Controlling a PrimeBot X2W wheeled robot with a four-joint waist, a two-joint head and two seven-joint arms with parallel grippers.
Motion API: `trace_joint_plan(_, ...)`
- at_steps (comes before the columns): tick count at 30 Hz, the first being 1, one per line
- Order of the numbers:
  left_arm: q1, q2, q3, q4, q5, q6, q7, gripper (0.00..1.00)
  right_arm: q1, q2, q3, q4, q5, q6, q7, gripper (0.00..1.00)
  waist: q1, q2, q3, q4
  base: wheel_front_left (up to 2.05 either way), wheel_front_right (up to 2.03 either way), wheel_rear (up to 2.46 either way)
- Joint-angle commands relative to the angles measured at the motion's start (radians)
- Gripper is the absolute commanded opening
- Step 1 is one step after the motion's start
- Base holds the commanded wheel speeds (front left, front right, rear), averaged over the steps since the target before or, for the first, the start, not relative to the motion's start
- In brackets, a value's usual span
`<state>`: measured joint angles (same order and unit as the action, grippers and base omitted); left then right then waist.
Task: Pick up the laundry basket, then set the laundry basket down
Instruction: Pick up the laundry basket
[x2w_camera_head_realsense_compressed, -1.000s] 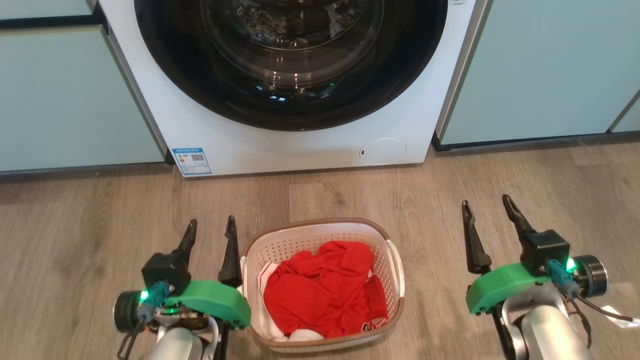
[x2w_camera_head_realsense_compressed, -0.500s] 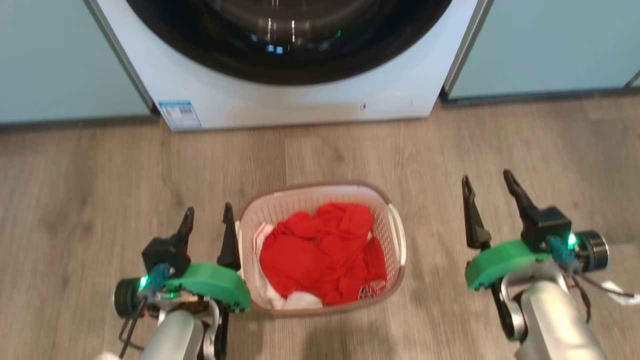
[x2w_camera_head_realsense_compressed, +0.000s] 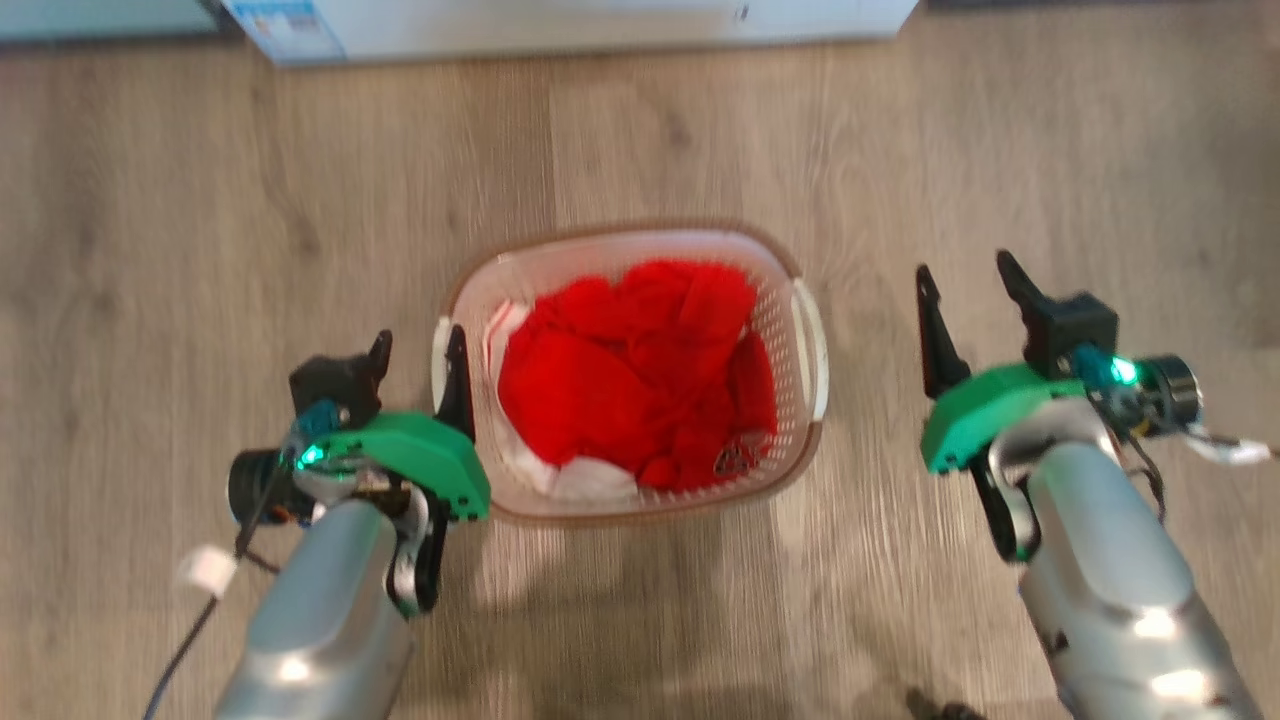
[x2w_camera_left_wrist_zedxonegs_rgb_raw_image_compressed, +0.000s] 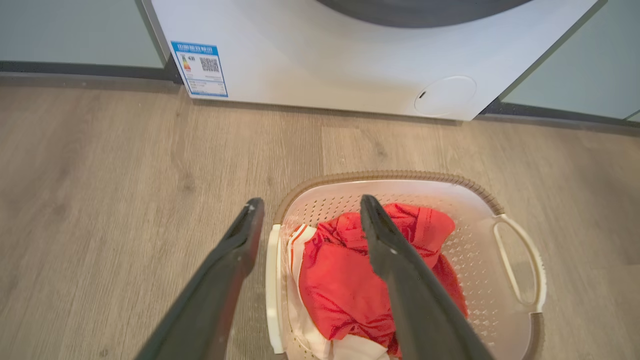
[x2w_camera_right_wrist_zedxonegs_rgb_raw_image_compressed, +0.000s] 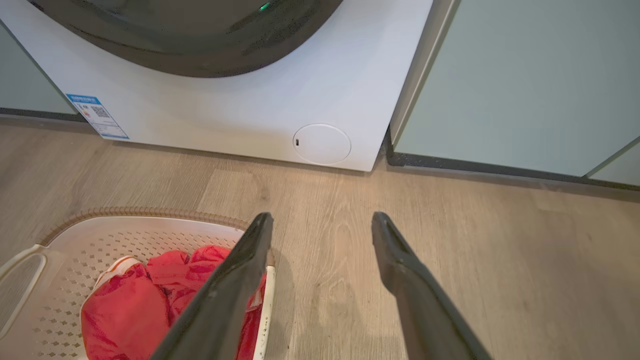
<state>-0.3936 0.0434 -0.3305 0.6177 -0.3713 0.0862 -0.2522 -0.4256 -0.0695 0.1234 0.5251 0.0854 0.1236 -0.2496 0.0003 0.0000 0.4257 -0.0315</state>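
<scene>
Approach: both jaws open, empty, flanking the laundry basket (x2w_camera_head_realsense_compressed: 650, 232).
Left handle (x2w_camera_left_wrist_zedxonegs_rgb_raw_image_compressed: 272, 280) lies between left jaws; move your right jaws inward over right handle (x2w_camera_head_realsense_compressed: 812, 350).

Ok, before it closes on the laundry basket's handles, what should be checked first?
1. Both grippers open: ok. The left gripper and the right gripper have their fingers spread.
2. Left gripper over the left handle: ok. The left wrist view shows one finger outside it and one over the laundry basket.
3. Right gripper at the right handle: not ok. The head view shows floor between them.
4. Red clothes inside the laundry basket, none over the rim: ok.
5. Fingers low enough to catch the handles: cannot tell.
</scene>
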Motion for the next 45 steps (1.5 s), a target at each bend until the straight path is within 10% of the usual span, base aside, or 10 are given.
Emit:
trace_joint_plan(1, -0.045, 0.007, 0.025, 0.018, -0.013, -0.008, -0.01, 1.0, -0.033, -0.001, 0.036, 0.009, 0.015, 0.007, -0.012, 1.0, -0.0003, 0.0, 0.092, 0.007, 0.0, 0.0, 0.0)
trace_joint_plan(16, -0.301, 0.007, -0.022, 0.384, -0.1, -0.118, -0.01, 1.0, -0.325, -0.008, 0.257, 0.473, 0.277, 0.007, -0.008, 1.0, -0.0003, 0.0, 0.307, 0.05, 0.0, 0.0, 0.0)
trace_joint_plan(45, -0.563, 0.007, -0.247, 0.662, -0.169, -0.216, 0.177, 1.0, -0.577, -0.017, 0.615, 0.625, 0.694, 0.007, 0.227, 1.0, -0.0003, 0.0, 0.475, 0.029, 0.0, 0.0, 0.0)
